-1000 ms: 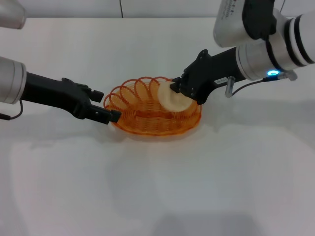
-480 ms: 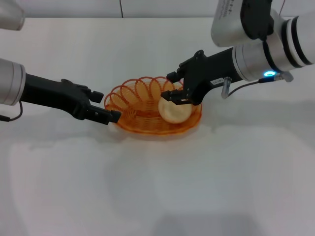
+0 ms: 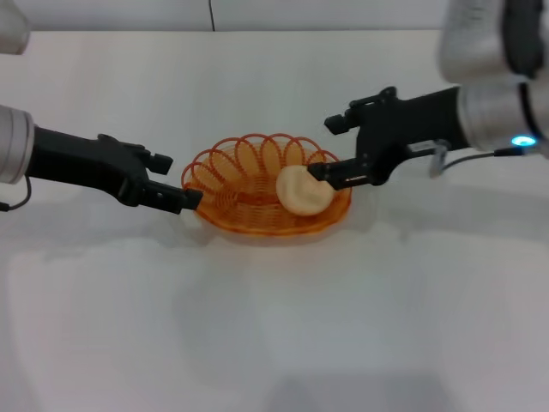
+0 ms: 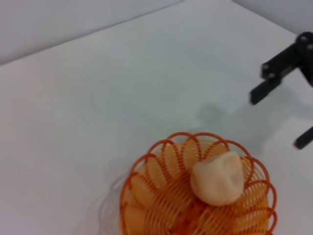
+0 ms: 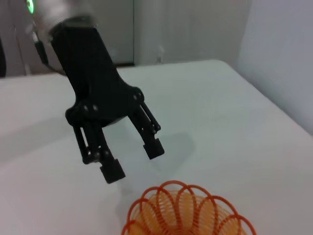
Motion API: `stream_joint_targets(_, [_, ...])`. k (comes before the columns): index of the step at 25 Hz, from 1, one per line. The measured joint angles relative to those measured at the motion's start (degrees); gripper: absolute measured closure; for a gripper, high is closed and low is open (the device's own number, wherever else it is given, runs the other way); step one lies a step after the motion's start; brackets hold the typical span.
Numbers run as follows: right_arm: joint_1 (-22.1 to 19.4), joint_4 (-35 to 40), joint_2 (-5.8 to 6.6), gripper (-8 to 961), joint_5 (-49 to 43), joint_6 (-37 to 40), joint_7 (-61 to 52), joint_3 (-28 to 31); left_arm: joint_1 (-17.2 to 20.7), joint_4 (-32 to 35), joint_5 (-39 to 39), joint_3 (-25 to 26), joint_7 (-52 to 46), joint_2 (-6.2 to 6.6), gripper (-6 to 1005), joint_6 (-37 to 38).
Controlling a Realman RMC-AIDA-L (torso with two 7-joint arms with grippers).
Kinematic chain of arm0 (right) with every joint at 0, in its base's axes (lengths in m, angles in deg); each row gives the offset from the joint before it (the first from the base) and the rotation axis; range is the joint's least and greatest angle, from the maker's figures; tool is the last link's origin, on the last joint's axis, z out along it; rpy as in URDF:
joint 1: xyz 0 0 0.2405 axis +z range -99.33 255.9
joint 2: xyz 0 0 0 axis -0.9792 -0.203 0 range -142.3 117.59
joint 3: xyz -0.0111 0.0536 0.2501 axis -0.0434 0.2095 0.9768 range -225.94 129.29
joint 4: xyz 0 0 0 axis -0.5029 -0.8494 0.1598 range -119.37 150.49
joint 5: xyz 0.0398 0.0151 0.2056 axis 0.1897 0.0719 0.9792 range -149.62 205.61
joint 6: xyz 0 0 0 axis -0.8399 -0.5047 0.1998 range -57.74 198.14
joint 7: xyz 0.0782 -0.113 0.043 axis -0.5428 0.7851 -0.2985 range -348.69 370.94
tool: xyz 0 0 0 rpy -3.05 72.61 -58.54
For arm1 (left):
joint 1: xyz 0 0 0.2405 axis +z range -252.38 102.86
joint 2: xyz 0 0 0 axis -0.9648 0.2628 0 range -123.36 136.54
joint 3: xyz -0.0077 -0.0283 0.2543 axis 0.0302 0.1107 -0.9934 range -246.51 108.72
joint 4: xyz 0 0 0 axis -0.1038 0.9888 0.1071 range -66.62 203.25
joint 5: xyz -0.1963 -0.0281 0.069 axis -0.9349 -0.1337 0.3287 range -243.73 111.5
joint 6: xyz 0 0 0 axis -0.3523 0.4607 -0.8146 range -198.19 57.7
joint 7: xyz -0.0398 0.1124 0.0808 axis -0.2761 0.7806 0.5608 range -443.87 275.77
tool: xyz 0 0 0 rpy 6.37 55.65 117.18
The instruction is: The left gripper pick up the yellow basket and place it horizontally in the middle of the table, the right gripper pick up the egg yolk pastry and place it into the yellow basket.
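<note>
The orange basket [image 3: 249, 184] sits on the white table [image 3: 274, 326] near its middle. The egg yolk pastry [image 3: 302, 190] lies inside it, on its right side, free of any gripper. My right gripper [image 3: 326, 148] is open and empty, just right of the basket's rim and slightly above it. My left gripper [image 3: 178, 180] is open and empty at the basket's left rim. The left wrist view shows the basket [image 4: 161, 205], the pastry [image 4: 217, 177] and the right gripper [image 4: 277, 119] beyond. The right wrist view shows the left gripper [image 5: 133, 161] open, just off the basket [image 5: 186, 213].
Only the white tabletop surrounds the basket. The table's far edge and a grey wall [image 3: 214, 13] lie behind it.
My right gripper opened, left the pastry in the basket and drew back to the right. My left gripper shifted slightly left, away from the basket's rim.
</note>
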Motion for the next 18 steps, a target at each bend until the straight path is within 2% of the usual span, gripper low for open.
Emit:
stream_joint_targets(4, [-4.80,1.65,0.16,292,6.90,2.17,5.40,3.70,0.69,0.00,-0.03,2.61,1.83,-0.07,175,-0.08])
stream_joint_targets(8, [-7.70,1.70,0.18,282,10.85,4.53,8.42,6.57,1.43,0.00,-0.62,4.05,2.81,-0.09,176,-0.01])
stream_joint_targets(18, [-11.97,0.11,0.34,202,16.32,8.96,14.53,10.60,3.06,-0.04,-5.63,4.20,6.55,-0.11,180,0.61])
